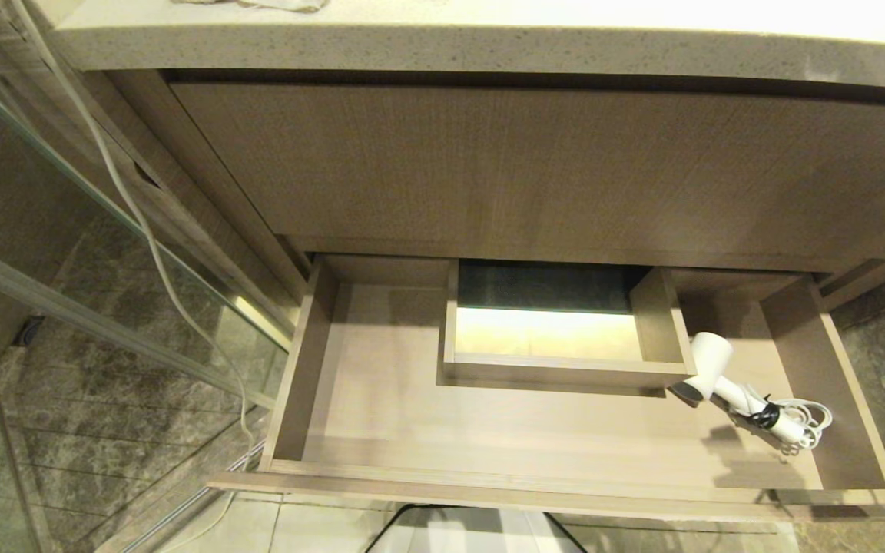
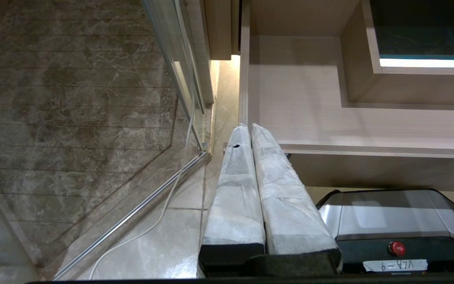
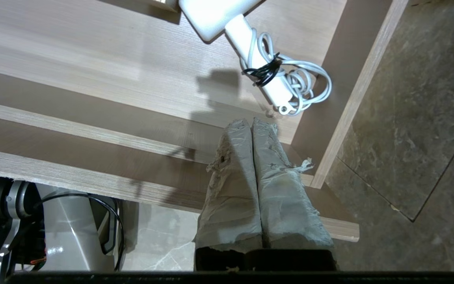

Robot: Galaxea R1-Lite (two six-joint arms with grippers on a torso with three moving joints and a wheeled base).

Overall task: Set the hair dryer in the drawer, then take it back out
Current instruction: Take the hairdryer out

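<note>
Label reads "VLA-9" — right gripper (image 3: pixel 252 123) pressed closed, empty, above hair dryer (image 3: pixel 246 37) in drawer (image 1: pixel 381 415).

I am seeing two long tapered left gripper (image 2: pixel 250 128) fingers (image 2: pixel 235 197) wrapped in whitish-grey tape, seated in a black mount. Right gripper (image 3: pixel 252 122) fingers (image 3: pixel 231 189) are showing the same wrap, frayed and torn. A silver-grey base housing with black trim (image 2: pixel 388 221) is carrying a red round button (image 2: pixel 397 247) and a white label (image 2: pixel 394 265). A black cable (image 3: pixel 108 221) is looping beside the silver column.
</note>
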